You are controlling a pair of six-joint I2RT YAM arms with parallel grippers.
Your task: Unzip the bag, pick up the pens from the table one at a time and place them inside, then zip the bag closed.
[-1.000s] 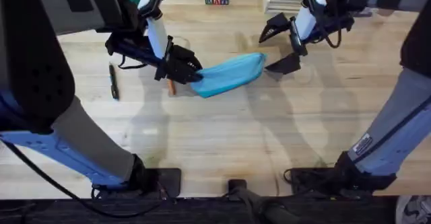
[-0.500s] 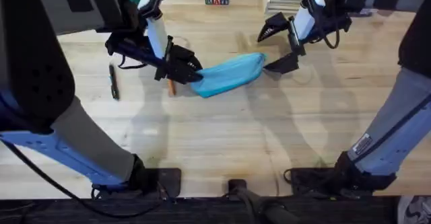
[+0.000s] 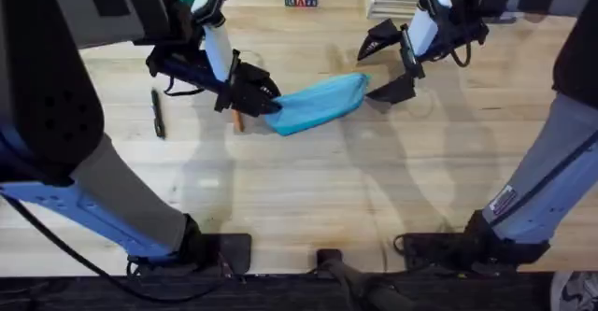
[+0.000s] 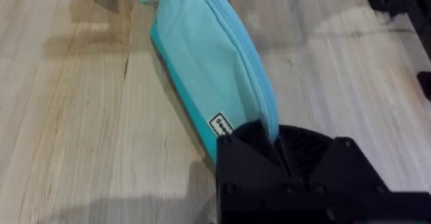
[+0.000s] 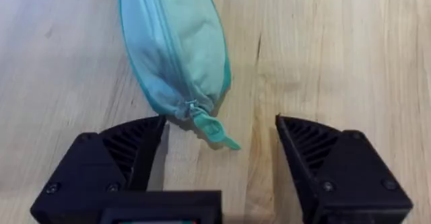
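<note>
Around the one bag (image 3: pixel 320 103) you have two pens (image 3: pixel 158 114), your left gripper (image 3: pixel 264 99) clamped on its end, your right gripper (image 5: pixel 219 158) spread wide beside its zipper pull (image 5: pixel 214 130).

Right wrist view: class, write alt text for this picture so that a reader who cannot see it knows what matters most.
The right gripper is open, its two black fingers spread on either side of the zipper pull tab at the near end of the light blue bag. The bag lies zipped shut on the wooden table, stretching away from the camera.
</note>
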